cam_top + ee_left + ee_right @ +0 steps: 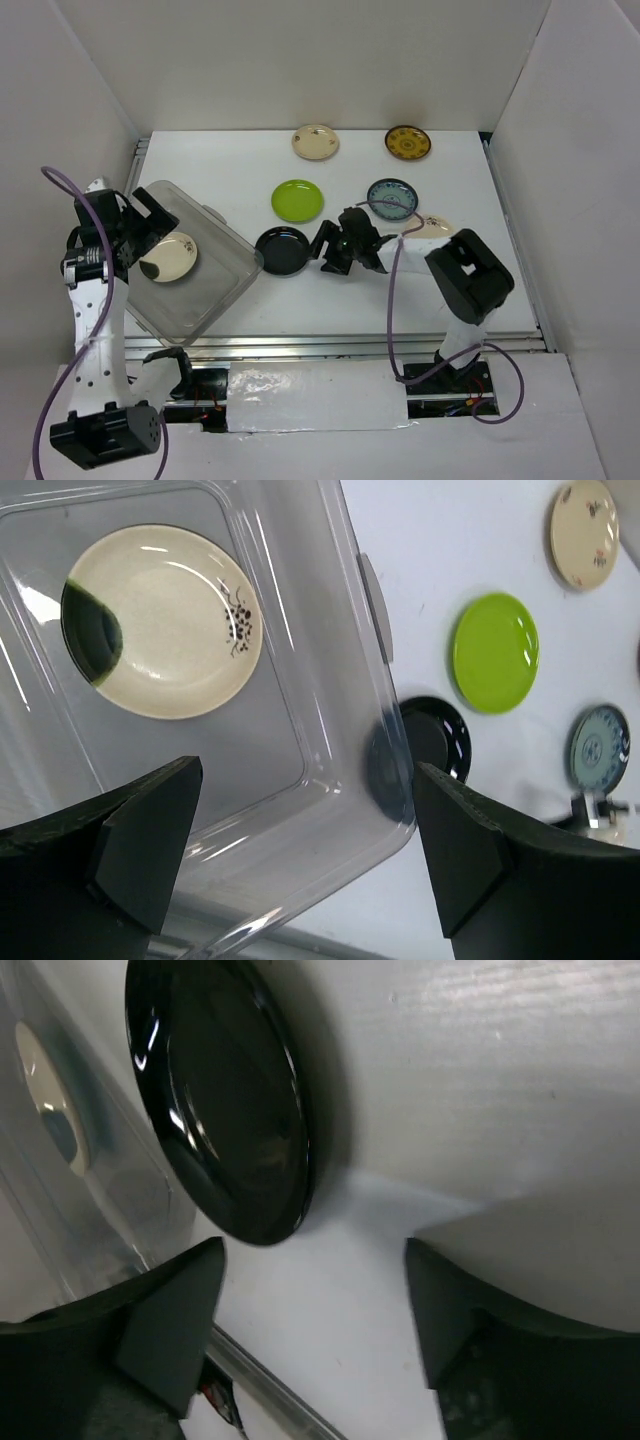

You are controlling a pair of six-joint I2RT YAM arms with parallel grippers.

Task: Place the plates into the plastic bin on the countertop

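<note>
a cream plate (160,620) lies in the bin (215,292) at near left under my wide, empty left pincer (305,842); next, i judge, is the black plate (215,1110) on the surface (300,305) just right of it, whose rim my open, empty right pincer (315,1300) must straddle and pinch.

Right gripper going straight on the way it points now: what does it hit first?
Most likely the black plate, lying just ahead of the open right gripper; exact depth is hard to judge.
</note>
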